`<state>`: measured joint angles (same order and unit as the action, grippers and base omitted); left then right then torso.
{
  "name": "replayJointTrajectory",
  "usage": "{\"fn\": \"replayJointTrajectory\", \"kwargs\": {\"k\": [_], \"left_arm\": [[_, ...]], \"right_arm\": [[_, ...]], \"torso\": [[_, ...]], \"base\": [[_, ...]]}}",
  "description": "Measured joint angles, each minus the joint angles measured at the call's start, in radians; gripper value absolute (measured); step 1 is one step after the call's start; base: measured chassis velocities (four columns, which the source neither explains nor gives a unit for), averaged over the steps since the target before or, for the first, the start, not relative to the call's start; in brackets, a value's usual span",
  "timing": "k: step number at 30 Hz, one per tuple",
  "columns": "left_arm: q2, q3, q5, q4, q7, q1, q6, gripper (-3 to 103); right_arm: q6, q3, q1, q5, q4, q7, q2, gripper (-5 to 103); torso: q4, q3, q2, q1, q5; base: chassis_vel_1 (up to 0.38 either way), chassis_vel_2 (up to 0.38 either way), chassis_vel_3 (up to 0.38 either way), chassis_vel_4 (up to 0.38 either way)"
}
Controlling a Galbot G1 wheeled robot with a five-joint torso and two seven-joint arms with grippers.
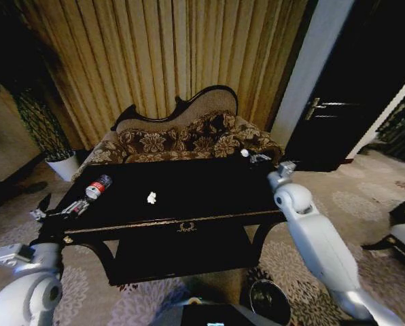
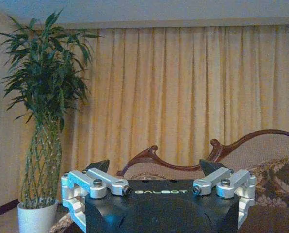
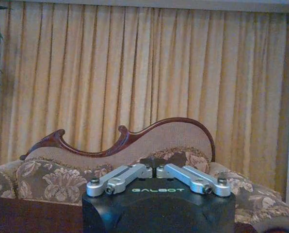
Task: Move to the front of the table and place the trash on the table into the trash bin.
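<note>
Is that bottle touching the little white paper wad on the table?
Apart. The head view shows bare black table between the bottle and the paper wad.

Trash bin [image 1: 270, 302] perhaps edge-cropped.

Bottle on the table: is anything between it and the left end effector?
Nothing visible. The left end effector, open, sits at the table's left front corner, with the bottle lying just beyond it. The paper wad lies off to the side.
</note>
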<state>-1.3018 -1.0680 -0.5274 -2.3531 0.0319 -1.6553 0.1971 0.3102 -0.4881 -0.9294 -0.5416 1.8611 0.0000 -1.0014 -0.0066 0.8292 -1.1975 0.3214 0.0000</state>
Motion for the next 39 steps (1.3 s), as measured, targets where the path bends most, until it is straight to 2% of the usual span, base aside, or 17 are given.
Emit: {"fn": "replayJointTrajectory", "kwargs": {"k": [5,22,39], "left_arm": [[0.024,-0.003,-0.006,0.021,-0.003,0.003,-0.002,100],[0.012,-0.011,-0.005,0.014,-0.015,-0.014,-0.015,100],[0.012,-0.011,-0.005,0.014,-0.016,-0.014,-0.016,100]], "right_arm": [[0.000,-0.001,-0.034,0.003,0.028,0.000,-0.010,0],[-0.004,-0.008,-0.087,0.029,0.060,0.000,-0.030,0],[-0.015,-0.010,-0.108,0.039,0.061,0.000,-0.043,0]], "torso": [[0.0002,0.000,0.000,0.000,-0.0001],[0.0000,0.000,0.000,0.000,-0.0001],[0.0000,0.000,0.000,0.000,-0.0001]], "base": [[0.000,0.000,0.000,0.000],[0.009,-0.013,-0.010,0.011],[0.111,-0.111,-0.111,0.115]]}}
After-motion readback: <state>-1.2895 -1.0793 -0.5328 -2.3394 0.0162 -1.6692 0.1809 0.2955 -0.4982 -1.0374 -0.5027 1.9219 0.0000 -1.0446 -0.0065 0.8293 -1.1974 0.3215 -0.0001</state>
